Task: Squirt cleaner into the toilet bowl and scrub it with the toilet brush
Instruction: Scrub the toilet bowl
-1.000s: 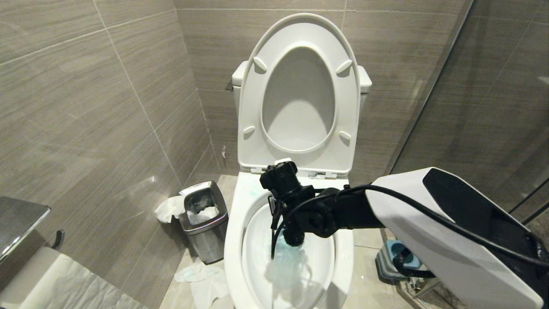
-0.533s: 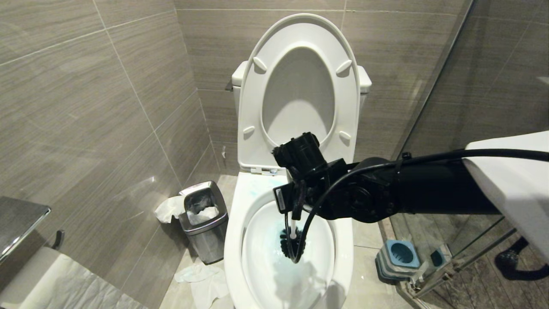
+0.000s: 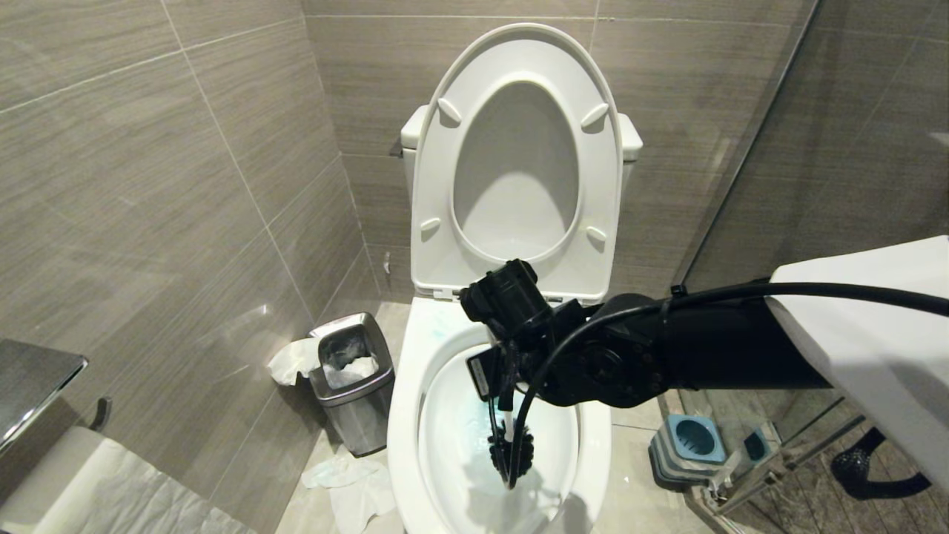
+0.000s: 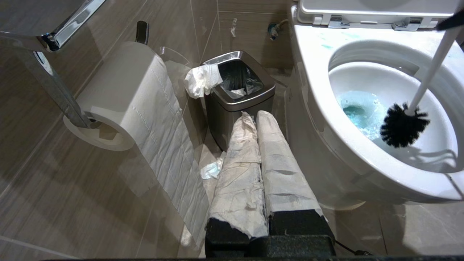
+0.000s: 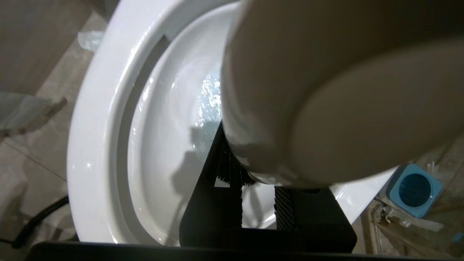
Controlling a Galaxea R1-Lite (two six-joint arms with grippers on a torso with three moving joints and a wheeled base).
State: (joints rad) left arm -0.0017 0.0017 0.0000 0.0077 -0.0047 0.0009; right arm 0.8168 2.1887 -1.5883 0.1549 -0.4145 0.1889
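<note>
The fingers of the right gripper [image 3: 504, 374] are closed around the white handle of the toilet brush [image 4: 402, 125], holding it nearly upright over the toilet bowl [image 3: 404, 415]. The brush's black bristle head sits low inside the basin, toward the 6 o'clock side of the oval in the head view, just beside the pool of cleaner [image 4: 357, 112] (pale teal water at the bottom). Faint teal streaks also mark the flat rim near the hinge, at about 12 o'clock. The right arm reaches in from the 3 o'clock side, a black cable looping down past the brush head.

The left gripper [image 4: 259, 119] hangs to the bowl's outer side, its two paper-wrapped fingers pressed together and holding nothing. Beyond their tips stands a small steel bin [image 4: 237, 94], tissue draped over its edge. A toilet-paper roll [image 4: 127, 94] hangs on the wall. A square blue-grey brush holder [image 3: 686, 445] stands on the floor at 4 o'clock from the bowl.
</note>
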